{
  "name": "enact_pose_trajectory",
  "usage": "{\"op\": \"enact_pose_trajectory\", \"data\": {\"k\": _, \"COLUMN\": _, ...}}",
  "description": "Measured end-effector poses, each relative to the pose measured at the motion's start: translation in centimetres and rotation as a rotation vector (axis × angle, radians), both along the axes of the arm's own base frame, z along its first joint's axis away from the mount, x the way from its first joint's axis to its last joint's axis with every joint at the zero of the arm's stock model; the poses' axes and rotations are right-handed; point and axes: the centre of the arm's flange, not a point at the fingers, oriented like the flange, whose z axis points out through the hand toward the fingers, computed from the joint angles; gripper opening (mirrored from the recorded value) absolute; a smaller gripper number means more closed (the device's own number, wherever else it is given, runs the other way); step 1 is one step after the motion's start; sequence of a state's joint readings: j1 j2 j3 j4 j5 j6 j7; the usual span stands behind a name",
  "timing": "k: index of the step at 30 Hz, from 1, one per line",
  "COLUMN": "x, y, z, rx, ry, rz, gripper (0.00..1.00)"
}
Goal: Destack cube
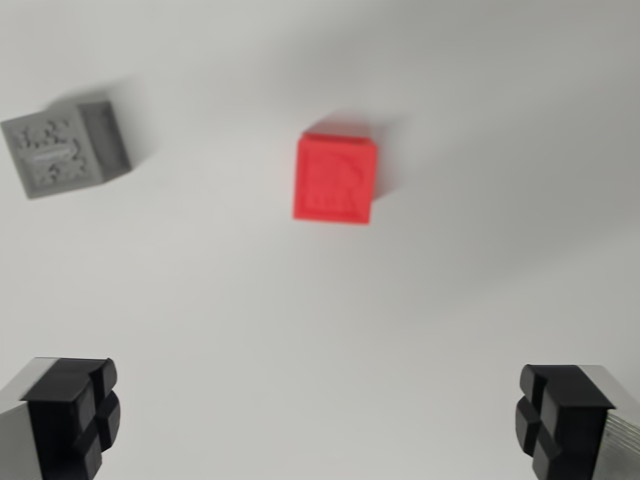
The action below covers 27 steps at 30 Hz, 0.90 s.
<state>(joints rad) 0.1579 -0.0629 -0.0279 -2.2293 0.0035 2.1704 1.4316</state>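
Jaws spread wide and empty, the gripper point(320, 420) looks straight down on the white worktop point(300, 330). A red cube point(336, 180) lies ahead near centre, well apart from a grey cube point(65, 148) toward the wrist view's left, both resting separately.

The gripper point(320, 420) has two grey metal fingers point(22, 425) tipped with black blocky pads point(75, 410) scored by cross-shaped grooves.

You are looking at a red cube point(336, 180) showing a faint embossed pattern, a grey cube point(62, 148) showing a darker speckled relief, both lying on a plain white table point(320, 330).
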Motion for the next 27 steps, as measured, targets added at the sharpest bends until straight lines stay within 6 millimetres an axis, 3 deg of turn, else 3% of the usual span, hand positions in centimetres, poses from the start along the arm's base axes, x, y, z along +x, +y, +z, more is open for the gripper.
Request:
{"op": "enact_pose_trajectory", "data": {"k": 9, "x": 0.0, "y": 0.0, "z": 1.3, "rx": 0.0, "ry": 0.0, "rz": 0.0, "gripper": 1.0}}
{"op": "enact_pose_trajectory", "data": {"k": 27, "x": 0.0, "y": 0.0, "z": 1.3, "rx": 0.0, "ry": 0.001, "rz": 0.0, "gripper": 1.0}}
